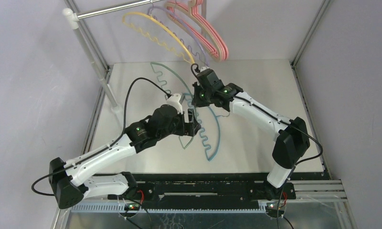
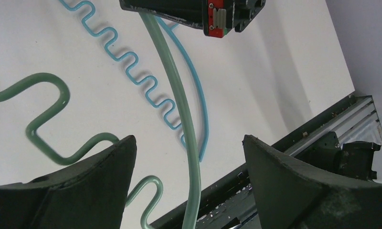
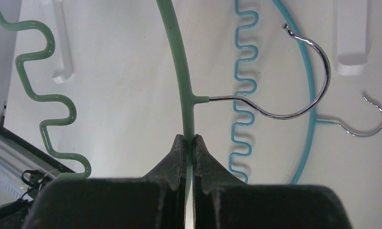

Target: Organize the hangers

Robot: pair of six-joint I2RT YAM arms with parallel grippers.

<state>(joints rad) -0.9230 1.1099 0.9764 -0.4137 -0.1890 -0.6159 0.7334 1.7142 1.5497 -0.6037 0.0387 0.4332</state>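
Clamping right gripper (image 3: 189, 138) tight on green hanger (image 3: 189, 109) beside hook, straddling its bar with wide-open left gripper (image 2: 188, 139), nearer bench (image 1: 256, 81) near edge.

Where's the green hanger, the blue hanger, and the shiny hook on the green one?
Green hanger (image 3: 179, 62): right wrist view, its curved arm.
Blue hanger (image 3: 315, 119): right wrist view, where its hook joins.
Hook (image 3: 328, 76): right wrist view, outer bend.

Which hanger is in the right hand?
The green hanger, pinched by the right hand; the blue hanger lies free on the table.
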